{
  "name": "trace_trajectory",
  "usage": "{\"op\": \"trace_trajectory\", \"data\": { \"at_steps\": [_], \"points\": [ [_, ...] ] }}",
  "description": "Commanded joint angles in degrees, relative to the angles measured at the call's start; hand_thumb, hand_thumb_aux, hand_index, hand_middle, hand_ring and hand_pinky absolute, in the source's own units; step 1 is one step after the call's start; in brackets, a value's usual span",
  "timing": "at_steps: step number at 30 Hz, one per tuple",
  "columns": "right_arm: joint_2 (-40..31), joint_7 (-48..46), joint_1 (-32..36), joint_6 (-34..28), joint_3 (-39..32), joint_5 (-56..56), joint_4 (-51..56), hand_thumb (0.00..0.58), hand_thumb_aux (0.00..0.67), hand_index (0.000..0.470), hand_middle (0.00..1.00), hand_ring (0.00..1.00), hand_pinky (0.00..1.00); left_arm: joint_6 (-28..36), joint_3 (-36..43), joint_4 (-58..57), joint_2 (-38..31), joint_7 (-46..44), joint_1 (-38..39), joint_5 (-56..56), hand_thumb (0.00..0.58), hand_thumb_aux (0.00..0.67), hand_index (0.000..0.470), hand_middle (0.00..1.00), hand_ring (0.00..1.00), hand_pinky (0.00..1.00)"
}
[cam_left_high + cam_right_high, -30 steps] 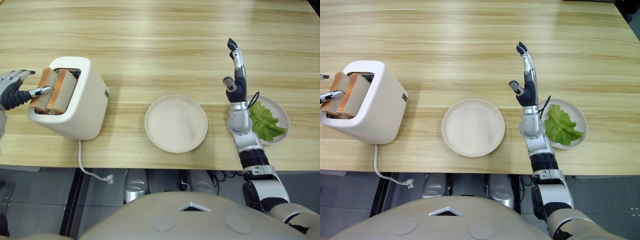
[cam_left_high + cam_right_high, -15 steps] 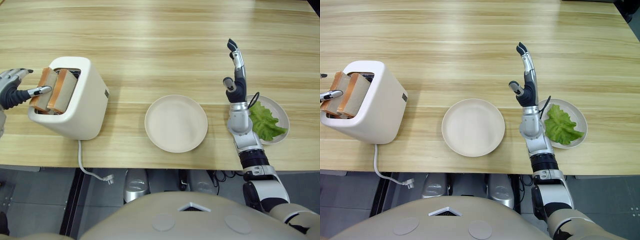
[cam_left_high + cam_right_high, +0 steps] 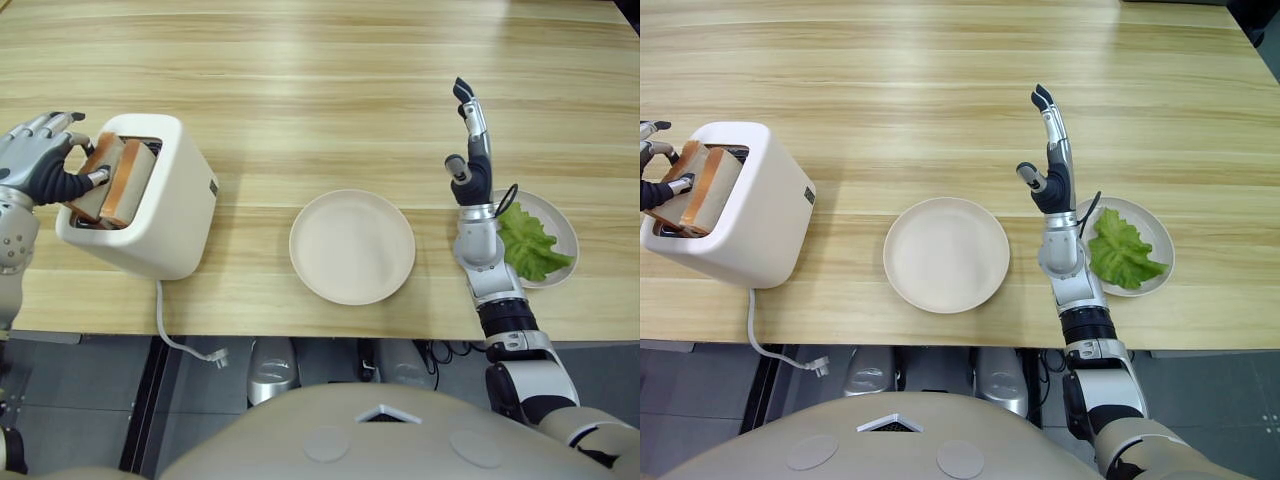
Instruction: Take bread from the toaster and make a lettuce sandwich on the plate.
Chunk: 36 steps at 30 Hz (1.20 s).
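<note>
A white toaster point(image 3: 170, 215) stands at the table's left front with two toasted bread slices sticking out of its slots. My left hand point(image 3: 40, 160) is at the toaster's left side, its index finger bent against the far left edge of the outer slice point(image 3: 108, 155) and its thumb pressed between that slice and the inner slice point(image 3: 132, 178). The empty cream plate point(image 3: 352, 247) lies in the middle near the front edge. My right hand point(image 3: 470, 150) stands upright and open between that plate and the lettuce leaf point(image 3: 528, 240), holding nothing.
The lettuce lies on a small pale dish point(image 3: 562, 216) at the right front. The toaster's cord point(image 3: 175, 335) hangs over the table's front edge. Bare wooden tabletop stretches across the far half.
My left hand has shifted right onto the toaster and bent its index finger toward the outer slice. The right arm has kept still.
</note>
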State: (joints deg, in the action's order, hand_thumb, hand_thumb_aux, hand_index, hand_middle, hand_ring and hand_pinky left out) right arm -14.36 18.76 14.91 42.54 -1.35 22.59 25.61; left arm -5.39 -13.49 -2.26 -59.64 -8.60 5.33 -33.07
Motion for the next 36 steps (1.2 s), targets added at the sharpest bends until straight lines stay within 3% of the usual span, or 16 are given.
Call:
{"op": "trace_trajectory", "data": {
  "at_steps": [1, 4, 5, 6, 7, 15, 23, 31, 36],
  "points": [
    [0.04, -0.51, -0.44, -0.41, -0.58, 0.46, -1.11, 0.000, 0.000, 0.000, 0.00, 0.00, 0.00, 0.23, 0.74, 1.25, 1.81, -1.42, -0.51, 1.17, 0.580, 0.670, 0.460, 0.00, 0.00, 0.00],
    [0.07, -0.55, -0.45, -0.45, -0.61, 0.50, -1.15, 0.000, 0.000, 0.000, 0.00, 0.00, 0.00, 1.00, -0.19, 1.56, 3.09, -3.25, -1.49, 3.82, 0.580, 0.670, 0.460, 0.00, 0.00, 0.00],
    [0.09, -0.55, -0.46, -0.47, -0.63, 0.52, -1.18, 0.000, 0.000, 0.000, 0.00, 0.00, 0.00, 1.42, -0.72, 1.59, 3.23, -4.23, -1.95, 5.01, 0.580, 0.670, 0.460, 0.53, 0.53, 0.53],
    [0.13, -0.53, -0.44, -0.48, -0.65, 0.56, -1.17, 0.000, 0.000, 0.000, 0.00, 0.00, 0.00, 1.75, -1.34, 1.22, 2.97, -5.13, -2.56, 6.07, 0.580, 0.670, 0.460, 0.53, 0.53, 0.53],
    [0.17, -0.50, -0.41, -0.50, -0.67, 0.60, -1.15, 0.000, 0.000, 0.000, 0.00, 0.00, 0.00, 2.05, -1.96, 0.66, 2.58, -6.14, -3.28, 7.28, 0.580, 0.670, 0.460, 1.00, 1.00, 1.00],
    [0.89, -0.43, -0.15, -0.68, -0.89, 1.14, -1.55, 0.000, 0.000, 0.000, 0.00, 0.00, 0.00, 3.27, -5.20, -5.45, -1.99, -11.75, -10.58, 13.37, 0.580, 0.670, 0.460, 1.00, 1.00, 1.00],
    [1.34, -0.44, -0.09, -1.15, -1.00, 0.98, -2.28, 0.000, 0.000, 0.000, 0.00, 0.00, 0.00, 1.70, -2.86, -9.93, -6.20, -14.36, -22.50, 15.17, 0.580, 0.670, 0.460, 1.00, 1.00, 1.00],
    [1.61, -1.51, 0.60, -1.65, -0.68, -0.84, -2.98, 0.000, 0.000, 0.000, 0.00, 0.00, 0.00, 3.19, -0.57, -8.98, -1.37, -18.70, -37.33, 23.52, 0.580, 0.670, 0.460, 1.00, 1.00, 1.00],
    [-0.96, -3.33, -0.01, -2.68, 0.38, -0.68, -7.00, 0.000, 0.000, 0.000, 0.00, 0.00, 0.00, 7.39, 1.47, -1.39, 5.02, -23.22, -39.65, 30.65, 0.580, 0.670, 0.460, 1.00, 1.00, 1.00]
  ]
}}
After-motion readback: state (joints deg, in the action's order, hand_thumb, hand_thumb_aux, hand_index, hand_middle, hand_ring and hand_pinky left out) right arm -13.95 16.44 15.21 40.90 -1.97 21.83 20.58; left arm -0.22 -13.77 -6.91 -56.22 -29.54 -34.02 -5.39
